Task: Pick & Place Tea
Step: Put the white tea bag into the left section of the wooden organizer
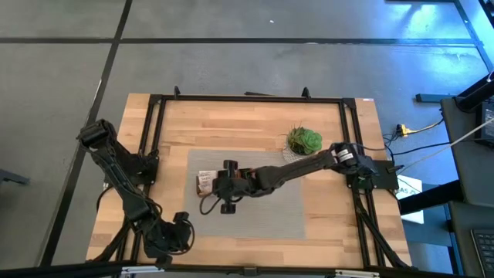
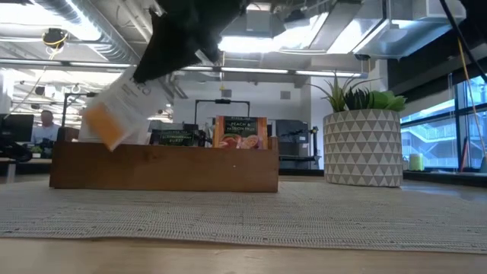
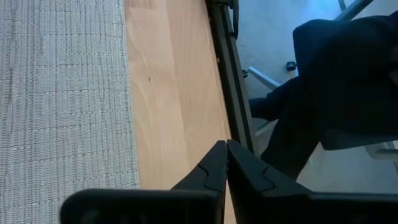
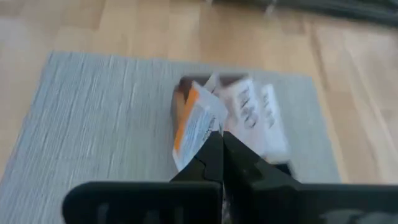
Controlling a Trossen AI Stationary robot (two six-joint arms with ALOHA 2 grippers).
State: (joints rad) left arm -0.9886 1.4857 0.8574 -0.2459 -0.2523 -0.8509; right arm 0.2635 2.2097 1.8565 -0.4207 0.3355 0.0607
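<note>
Tea sachet (image 4: 194, 127), white and orange, is hanging pinched between the closed fingers of the right gripper (image 4: 222, 142), its paper drooping past the fingertips and tilting to one side. Just beyond those fingertips the long wooden tray (image 2: 163, 167) is sitting on the grey woven mat (image 1: 266, 220), with more sachets (image 2: 242, 132) standing upright inside it; which compartment lies directly under the held sachet cannot be told. Farther out, beside the right arm, a green potted plant (image 1: 302, 140) is standing near the mat's corner.

To do this step well, the sachet should probably be carried low and squarely over one compartment before release, since the paper is tilting and looks likely to catch on the tray wall or flutter aside.

At the table's near left corner the left gripper (image 3: 226, 163) is waiting, its fingers pressed together on nothing, with bare wooden tabletop (image 3: 174, 93) and the dark frame rail (image 3: 231, 87) just beyond them.
</note>
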